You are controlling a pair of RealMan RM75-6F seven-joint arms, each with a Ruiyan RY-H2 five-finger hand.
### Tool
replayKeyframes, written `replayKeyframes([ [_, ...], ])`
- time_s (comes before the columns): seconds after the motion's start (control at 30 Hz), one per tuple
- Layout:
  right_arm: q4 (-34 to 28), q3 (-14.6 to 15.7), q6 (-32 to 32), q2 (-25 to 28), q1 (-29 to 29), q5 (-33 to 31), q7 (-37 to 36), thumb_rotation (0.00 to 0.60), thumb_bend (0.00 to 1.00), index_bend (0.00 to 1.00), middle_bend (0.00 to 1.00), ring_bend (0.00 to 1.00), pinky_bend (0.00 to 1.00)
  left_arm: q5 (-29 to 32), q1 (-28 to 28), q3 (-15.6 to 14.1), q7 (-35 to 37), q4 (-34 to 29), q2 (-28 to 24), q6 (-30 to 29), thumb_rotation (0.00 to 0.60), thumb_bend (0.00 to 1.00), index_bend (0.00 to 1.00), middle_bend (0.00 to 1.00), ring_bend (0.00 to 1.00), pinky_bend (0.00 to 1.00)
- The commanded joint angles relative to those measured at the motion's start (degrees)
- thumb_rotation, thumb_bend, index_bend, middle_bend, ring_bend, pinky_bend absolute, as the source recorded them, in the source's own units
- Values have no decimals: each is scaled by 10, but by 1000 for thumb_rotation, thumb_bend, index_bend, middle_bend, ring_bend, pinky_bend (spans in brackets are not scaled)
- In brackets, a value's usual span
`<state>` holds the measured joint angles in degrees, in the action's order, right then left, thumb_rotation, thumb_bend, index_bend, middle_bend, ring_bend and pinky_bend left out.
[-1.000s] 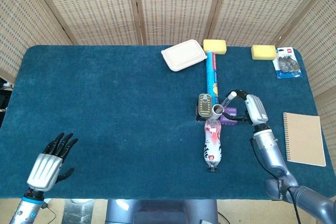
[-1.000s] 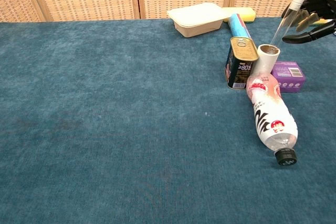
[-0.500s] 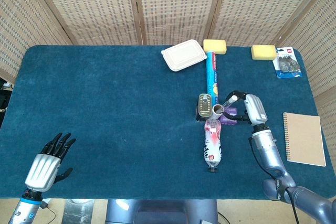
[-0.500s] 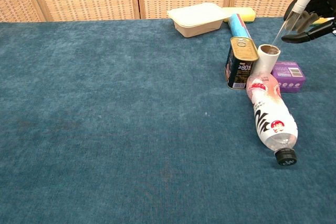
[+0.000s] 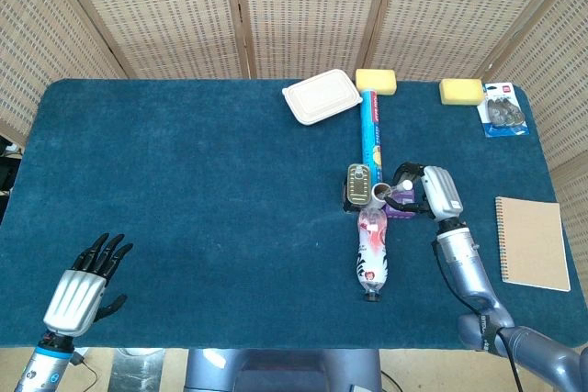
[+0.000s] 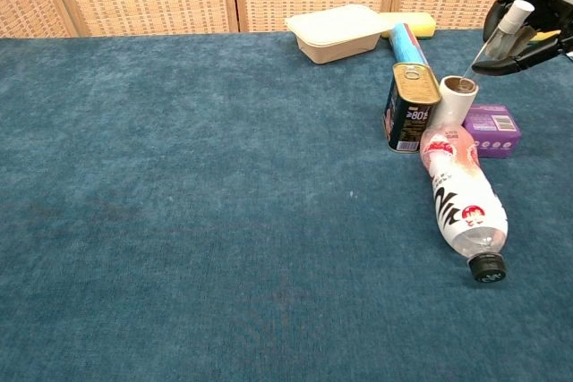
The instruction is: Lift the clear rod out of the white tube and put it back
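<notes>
My right hand [image 6: 528, 29] pinches the clear rod [image 6: 495, 40] near its white cap, holding it tilted with its lower tip just over the open mouth of the white tube [image 6: 455, 98]; the tube stands upright between the tin can [image 6: 412, 108] on its left and the purple box [image 6: 493, 129] on its right, with the bottle [image 6: 464, 198] lying just in front; my left hand [image 5: 84, 284] hovers at the near left corner, fingers spread, holding nothing.

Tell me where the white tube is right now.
In the chest view the white tube stands right of centre, between the tin can and the purple box, just behind the lying bottle.
</notes>
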<state>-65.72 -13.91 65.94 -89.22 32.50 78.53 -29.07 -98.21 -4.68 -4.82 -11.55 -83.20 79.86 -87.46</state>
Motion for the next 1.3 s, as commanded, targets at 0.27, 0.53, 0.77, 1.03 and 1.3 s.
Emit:
replayKeyframes([
  [0.27, -12, 10, -8, 3, 6, 11, 14, 600, 229, 582, 614, 553, 522, -6, 1, -3, 5, 1, -1, -3, 600, 163, 104, 98, 29, 210],
  [0.53, -17, 12, -8, 0, 9, 13, 36, 600, 235, 606, 640, 583, 555, -5, 2, -2, 9, 5, 0, -4, 600, 163, 104, 98, 29, 210],
  [0.77, -25, 12, -12, 1, 14, 12, 56, 600, 239, 618, 651, 598, 570, -5, 1, -3, 12, 8, 1, -3, 600, 163, 105, 98, 29, 210],
  [1.03, -28, 4, -30, 5, 28, 3, 79, 600, 239, 626, 663, 610, 580, -6, 1, -4, 14, 11, 3, -1, 600, 163, 104, 98, 29, 210],
  [1.3, -31, -11, -44, 13, 40, -14, 98, 600, 242, 638, 676, 624, 595, -5, 1, -5, 19, 16, 6, 2, 600, 164, 104, 98, 29, 210],
])
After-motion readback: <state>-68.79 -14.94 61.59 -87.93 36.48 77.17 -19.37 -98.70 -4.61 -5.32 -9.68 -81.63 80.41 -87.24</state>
